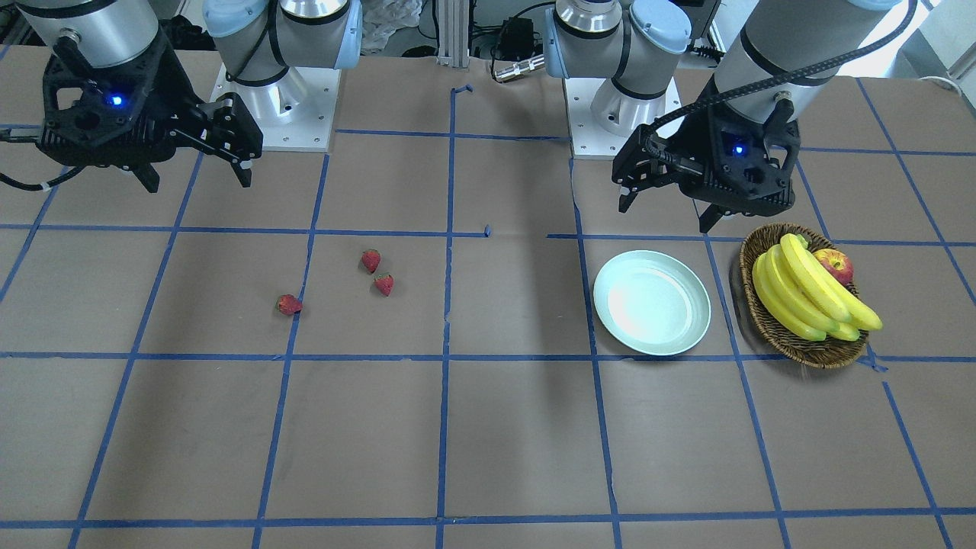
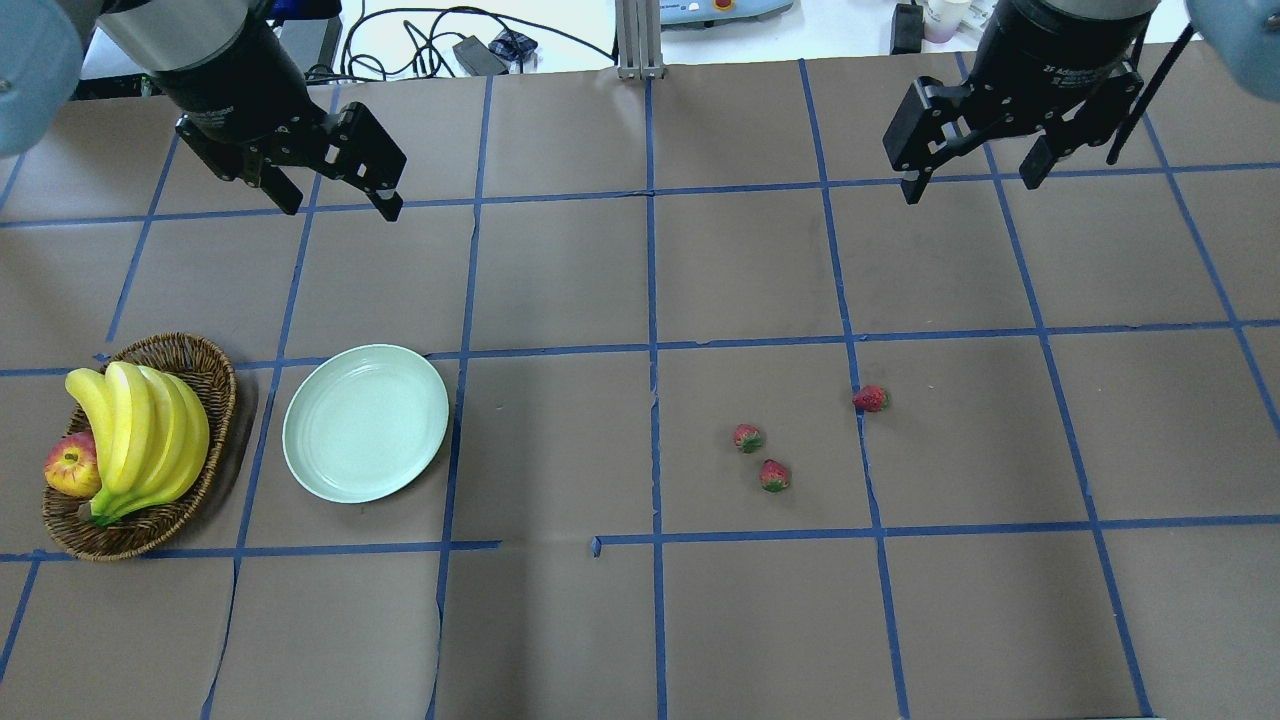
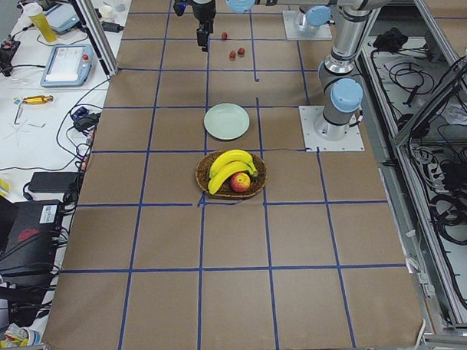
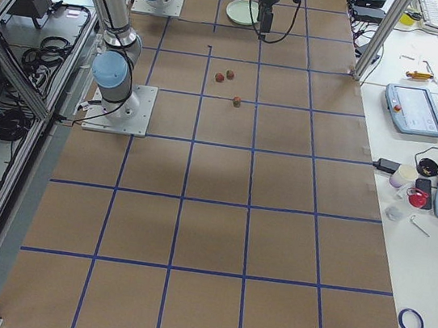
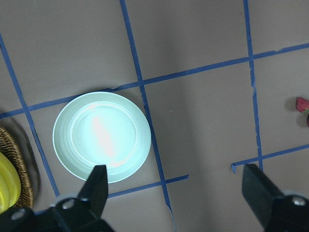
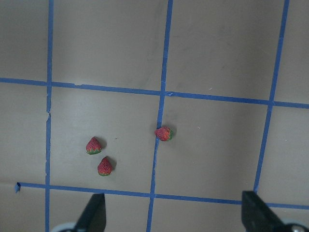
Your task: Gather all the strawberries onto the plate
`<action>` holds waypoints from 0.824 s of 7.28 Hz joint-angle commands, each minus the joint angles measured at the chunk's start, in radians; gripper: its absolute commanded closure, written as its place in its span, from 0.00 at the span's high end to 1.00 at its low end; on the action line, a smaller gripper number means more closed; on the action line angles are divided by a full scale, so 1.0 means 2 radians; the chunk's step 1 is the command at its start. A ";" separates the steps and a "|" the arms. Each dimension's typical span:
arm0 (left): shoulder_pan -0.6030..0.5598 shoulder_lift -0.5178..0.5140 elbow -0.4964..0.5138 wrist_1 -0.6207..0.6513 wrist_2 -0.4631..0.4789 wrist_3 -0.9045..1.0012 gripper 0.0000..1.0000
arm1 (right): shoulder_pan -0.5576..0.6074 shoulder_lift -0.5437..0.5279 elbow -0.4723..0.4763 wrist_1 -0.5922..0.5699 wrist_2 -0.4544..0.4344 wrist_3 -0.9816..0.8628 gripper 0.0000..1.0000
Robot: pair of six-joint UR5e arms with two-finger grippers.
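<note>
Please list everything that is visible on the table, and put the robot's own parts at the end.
table: 1, brown, under everything
tape lines: several, blue, grid across table
basket: 1, brown wicker, far left of table
bananas: 1 bunch, yellow, in basket
apple: 1, red-yellow, in basket beside bananas
plate: 1, pale mint green, empty, robot's left half, beside basket
strawberries: 3, red with green caps, robot's right half of table, none in plate
left gripper: 1, black, open, empty, raised above table
right gripper: 1, black, open, empty, raised above table
</note>
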 commanded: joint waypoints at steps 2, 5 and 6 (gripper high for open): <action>0.000 0.013 -0.013 0.004 0.053 -0.004 1.00 | 0.000 0.000 0.002 0.000 0.000 0.004 1.00; 0.000 0.014 -0.018 0.007 0.052 -0.005 1.00 | 0.000 0.000 0.002 0.000 0.001 0.004 1.00; 0.000 0.013 -0.018 0.007 0.052 -0.005 1.00 | 0.000 0.000 0.002 0.000 0.001 0.004 1.00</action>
